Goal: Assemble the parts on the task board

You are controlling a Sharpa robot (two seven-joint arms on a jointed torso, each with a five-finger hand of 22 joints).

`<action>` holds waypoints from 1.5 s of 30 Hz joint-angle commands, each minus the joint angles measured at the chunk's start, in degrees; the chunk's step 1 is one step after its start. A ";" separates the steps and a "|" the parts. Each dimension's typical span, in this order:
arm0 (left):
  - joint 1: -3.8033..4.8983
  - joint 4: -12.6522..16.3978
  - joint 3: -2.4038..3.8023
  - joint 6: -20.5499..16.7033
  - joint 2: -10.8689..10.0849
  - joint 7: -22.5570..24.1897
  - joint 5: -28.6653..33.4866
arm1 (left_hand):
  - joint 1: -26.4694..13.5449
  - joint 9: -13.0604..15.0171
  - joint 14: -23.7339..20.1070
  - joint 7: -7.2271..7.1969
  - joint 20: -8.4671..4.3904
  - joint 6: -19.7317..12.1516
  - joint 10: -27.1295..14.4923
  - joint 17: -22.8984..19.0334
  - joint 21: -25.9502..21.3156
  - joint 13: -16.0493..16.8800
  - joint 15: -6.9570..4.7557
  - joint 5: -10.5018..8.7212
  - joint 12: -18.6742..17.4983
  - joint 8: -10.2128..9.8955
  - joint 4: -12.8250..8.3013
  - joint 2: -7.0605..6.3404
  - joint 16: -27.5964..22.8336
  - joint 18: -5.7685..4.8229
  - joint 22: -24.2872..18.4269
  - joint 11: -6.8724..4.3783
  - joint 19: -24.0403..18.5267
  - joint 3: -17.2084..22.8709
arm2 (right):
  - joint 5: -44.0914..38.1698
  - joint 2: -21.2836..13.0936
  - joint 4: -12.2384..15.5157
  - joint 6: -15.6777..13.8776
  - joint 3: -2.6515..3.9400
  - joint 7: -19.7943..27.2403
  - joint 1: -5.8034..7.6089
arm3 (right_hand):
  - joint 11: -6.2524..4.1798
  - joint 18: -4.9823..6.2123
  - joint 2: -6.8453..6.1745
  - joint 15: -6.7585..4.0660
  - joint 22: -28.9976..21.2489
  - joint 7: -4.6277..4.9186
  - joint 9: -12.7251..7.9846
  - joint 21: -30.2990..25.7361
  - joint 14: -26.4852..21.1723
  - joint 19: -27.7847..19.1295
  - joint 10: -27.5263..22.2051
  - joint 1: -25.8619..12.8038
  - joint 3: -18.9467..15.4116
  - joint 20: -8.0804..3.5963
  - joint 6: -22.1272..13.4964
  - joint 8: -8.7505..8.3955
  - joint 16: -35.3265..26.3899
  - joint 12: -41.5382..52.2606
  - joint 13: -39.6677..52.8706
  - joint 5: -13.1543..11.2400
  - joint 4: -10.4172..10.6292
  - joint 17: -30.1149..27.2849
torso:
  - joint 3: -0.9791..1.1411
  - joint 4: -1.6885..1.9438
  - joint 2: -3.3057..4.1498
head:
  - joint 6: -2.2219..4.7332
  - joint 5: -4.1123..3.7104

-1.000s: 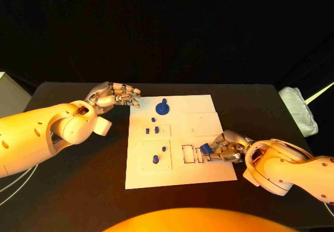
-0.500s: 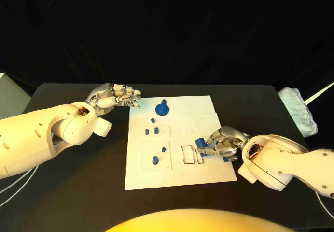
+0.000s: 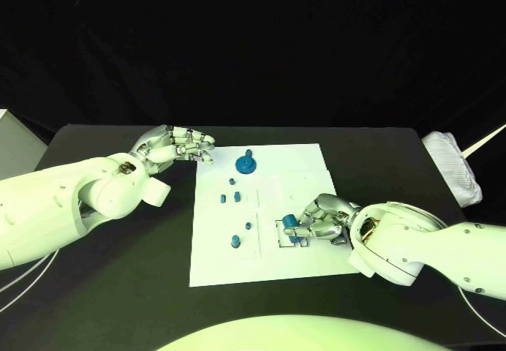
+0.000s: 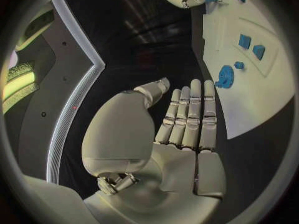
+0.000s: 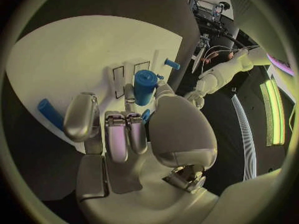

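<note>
Right hand (image 3: 319,219) is sitting over the task board (image 3: 306,265), near the board's right-hand middle, fingers (image 5: 118,134) curled in and pinching a blue cylindrical part (image 3: 288,221) at the rectangular slots (image 3: 286,235); in the right wrist view that part (image 5: 144,86) is standing roughly upright at the fingertips, right beside the slots. Can't tell whether it's seated in a slot or just touching the board. Left hand (image 3: 174,145) is hovering off the board's far-left corner over the black worktop (image 3: 116,292), fingers straight and close together, holding nothing. Remaining blue parts are lying on the board: a round gear-like piece (image 3: 247,164) near the far edge, two small blocks (image 3: 230,197) in the board's left-middle panel, a peg (image 3: 235,240) in the nearer left panel.
</note>
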 commanded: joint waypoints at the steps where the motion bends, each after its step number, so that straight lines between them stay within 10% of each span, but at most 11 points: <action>1: 0.01 0.12 0.02 1.10 0.11 0.16 0.14 | -0.10 -0.10 -0.36 -0.09 -0.05 -0.50 -0.54 0.08 -0.36 0.09 0.08 0.18 0.19 -0.33 0.31 0.34 -0.27 0.59 -0.09 0.04 0.50 -0.02 | -3.55 0.39 -0.17 1.74 -0.02 -1.86 -0.07 | -0.33 -0.72 -0.11 -0.32 0.06 -0.90 -0.06 -0.30 5.96 0.04 5.93 -0.52 -0.36 -0.37 1.43 0.14 0.32 0.18 15.06 -0.11 0.01 15.10 | -0.04 -0.04 0.00 | -0.09 0.10; 25: 0.02 0.28 -0.01 1.05 -0.14 0.08 0.23 | -0.66 -0.12 -0.37 -0.06 0.01 -0.53 -0.63 0.18 -0.59 0.11 0.13 0.16 0.25 -0.33 0.93 0.44 -0.26 0.58 -0.29 0.07 0.59 -0.23 | -6.72 2.10 -0.96 1.63 -0.02 -2.56 -0.10 | -0.42 -0.68 -0.24 -0.39 0.00 -0.99 0.23 -0.69 5.96 -0.04 5.67 -2.45 -1.73 -0.43 1.35 0.81 0.32 -0.16 14.70 0.08 0.01 15.10 | 0.01 -0.03 0.01 | -0.18 0.28; 33: 0.02 0.36 -0.02 0.98 -0.20 0.06 0.23 | -0.66 -0.12 -0.37 -0.06 0.01 -0.53 -0.63 0.18 -0.59 0.11 0.13 0.16 0.25 -0.33 0.93 0.44 -0.26 0.58 -0.29 0.07 0.59 -0.23 | -8.71 2.49 -1.31 1.06 -0.02 -2.72 -0.15 | -0.32 -0.64 -0.14 -0.31 0.07 -0.89 0.82 -1.27 5.96 -0.04 5.36 -9.20 -5.98 -0.36 0.53 2.25 0.32 -0.63 14.30 -11.34 0.20 15.10 | 0.01 -0.07 0.01 | -0.14 0.28; 45: 0.02 0.40 -0.02 0.85 -0.28 0.12 0.23 | -0.72 -0.13 -0.38 -0.09 0.03 -0.54 -0.66 0.21 -0.68 0.12 0.12 0.17 0.28 -0.32 1.07 0.51 -0.27 0.59 -0.37 0.06 0.63 -0.24 | -10.00 2.27 -1.14 1.05 -0.02 -2.33 -0.25 | -0.21 -0.55 -3.02 -0.23 -0.07 -0.75 0.89 -2.00 5.96 -0.15 4.95 -12.28 -5.69 -0.30 -0.25 2.69 0.32 -1.26 13.79 -13.30 0.33 15.10 | 0.03 -0.10 -0.01 | -0.25 0.23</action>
